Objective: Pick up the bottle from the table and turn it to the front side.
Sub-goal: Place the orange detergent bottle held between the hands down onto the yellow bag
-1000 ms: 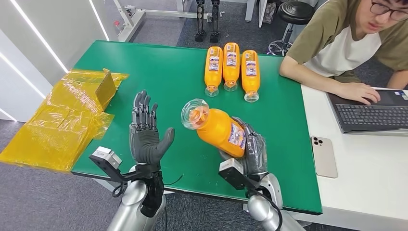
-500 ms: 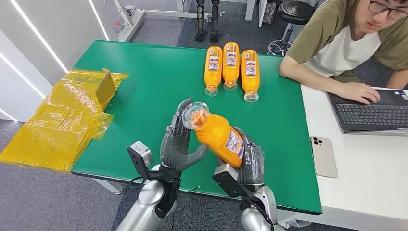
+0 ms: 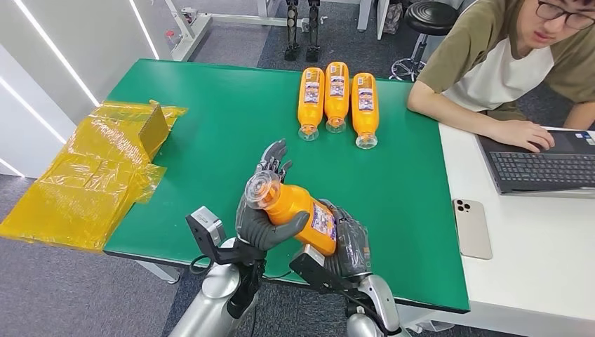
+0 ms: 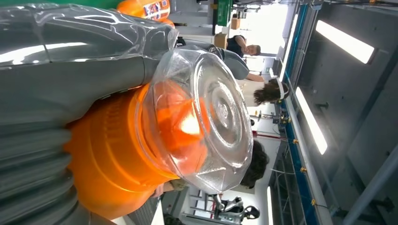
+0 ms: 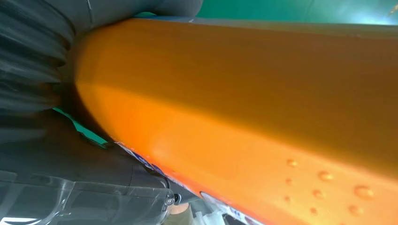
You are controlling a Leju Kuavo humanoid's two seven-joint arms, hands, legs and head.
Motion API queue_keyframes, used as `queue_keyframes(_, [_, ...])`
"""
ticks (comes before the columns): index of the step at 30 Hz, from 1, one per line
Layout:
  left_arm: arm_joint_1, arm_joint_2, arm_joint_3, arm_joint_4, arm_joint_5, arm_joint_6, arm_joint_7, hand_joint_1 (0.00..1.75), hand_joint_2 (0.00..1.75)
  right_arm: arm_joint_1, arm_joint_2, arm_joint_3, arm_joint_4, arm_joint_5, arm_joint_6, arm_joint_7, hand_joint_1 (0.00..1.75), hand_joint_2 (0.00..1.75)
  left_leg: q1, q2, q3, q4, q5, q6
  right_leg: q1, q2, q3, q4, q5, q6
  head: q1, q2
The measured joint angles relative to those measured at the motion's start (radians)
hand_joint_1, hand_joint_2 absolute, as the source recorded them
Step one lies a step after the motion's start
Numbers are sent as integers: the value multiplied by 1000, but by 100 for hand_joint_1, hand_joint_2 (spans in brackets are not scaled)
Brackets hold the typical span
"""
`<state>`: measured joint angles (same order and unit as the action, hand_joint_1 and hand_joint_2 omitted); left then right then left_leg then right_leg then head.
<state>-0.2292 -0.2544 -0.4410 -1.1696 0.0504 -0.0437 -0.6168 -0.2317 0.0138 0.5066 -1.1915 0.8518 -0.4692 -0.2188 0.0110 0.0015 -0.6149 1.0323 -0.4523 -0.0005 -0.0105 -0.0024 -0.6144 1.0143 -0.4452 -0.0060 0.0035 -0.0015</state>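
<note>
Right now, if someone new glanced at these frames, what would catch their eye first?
The orange bottle held up off the green table near its front edge, clear cap toward the camera, gripped by the right hand around its body and the left hand near its neck. Next, three matching bottles lying side by side at the table's far edge, and a person at a laptop to the right.

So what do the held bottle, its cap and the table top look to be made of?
Held bottle: likely glossy plastic showing orange throughout, with a printed label; raised dots are moulded in rows on its side in the right wrist view.
Cap: clear, faceted hard plastic; you see orange through it.
Table top: shiny green covering, maybe a mat; it shows a bright glare in the right wrist view.
</note>
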Motion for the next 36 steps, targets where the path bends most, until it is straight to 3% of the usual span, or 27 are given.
queue_keyframes(3, [0, 0, 0, -6, 0, -1, 0, 0, 175, 3, -3, 2, -8, 3, 10, 1, 175, 175, 0, 0, 0, 0, 0, 0, 0, 0, 0, 0, 0, 0, 0, 0])
queue_keyframes(7, [1, 0, 0, -10, 0, -8, 3, 171, 175, 6, -9, 8, -20, 13, 39, 0, 175, 175, 0, 0, 0, 0, 0, 0, 0, 0, 0, 0, 0, 0, 0, 0])
queue_keyframes(27, [-2, 0, -18, -17, 3, -70, 10, 175, 175, 69, -33, -3, -97, 14, 11, -20, 175, 175, 0, 0, 0, 0, 0, 0, 0, 0, 0, 0, 0, 0, 0, 0])
queue_keyframes(28, [-2, 0, -19, -17, 3, -70, 10, 175, 175, 72, -33, -4, -99, 14, 9, -22, 164, 175, 0, 0, 0, 0, 0, 0, 0, 0, 0, 0, 0, 0, 0, 0])
queue_keyframes(31, [-3, 1, -23, -17, 3, -70, 10, 175, 175, 77, -33, -6, -104, 13, 7, -24, 34, 175, 0, 0, 0, 0, 0, 0, 0, 0, 0, 0, 0, 0, 0, 0])
queue_keyframes(32, [-3, 1, -25, -17, 3, -70, 10, 175, 175, 78, -33, -6, -105, 8, 0, -29, 1, 175, 0, 0, 0, 0, 0, 0, 0, 0, 0, 0, 0, 0, 0, 0])
queue_keyframes(36, [-5, 1, -32, -17, 0, -66, 11, 175, 175, 89, -24, -8, -116, -89, -100, -123, 0, 175, 0, 0, 0, 0, 0, 0, 0, 0, 0, 0, 0, 0, 0, 0])
